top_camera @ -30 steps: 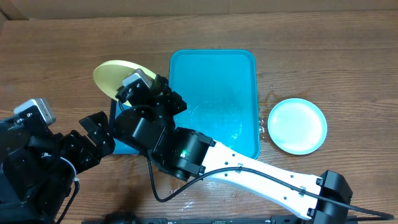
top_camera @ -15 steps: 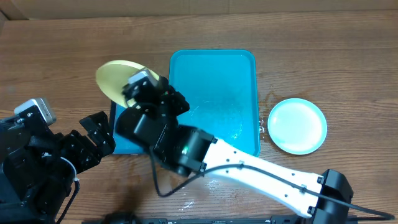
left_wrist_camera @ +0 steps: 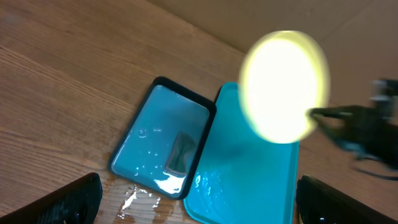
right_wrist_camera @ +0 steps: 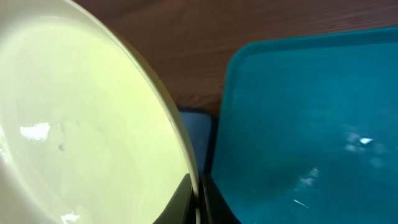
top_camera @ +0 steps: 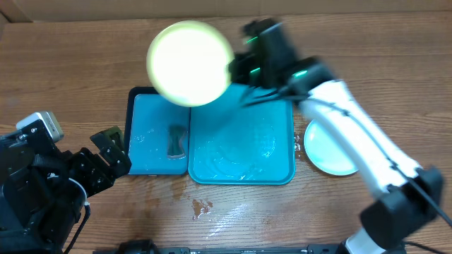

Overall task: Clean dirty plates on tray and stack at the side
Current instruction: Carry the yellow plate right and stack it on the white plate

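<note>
Grips plate (top_camera: 189, 62) by rim in right gripper (top_camera: 239, 68) over tray (top_camera: 244, 152) far-left corner — holds left gripper (top_camera: 113, 149) agape, well left of tray

Bright even light, washed-out glare on the raised plate (top_camera: 189, 62), motion blur along the right arm (top_camera: 353, 134).

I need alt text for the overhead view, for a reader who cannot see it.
The right gripper holds a yellow-green plate by its rim, high above the wooden table. Below lie a light-teal tray, a smaller dark-rimmed blue tray and a teal-rimmed plate.
</note>
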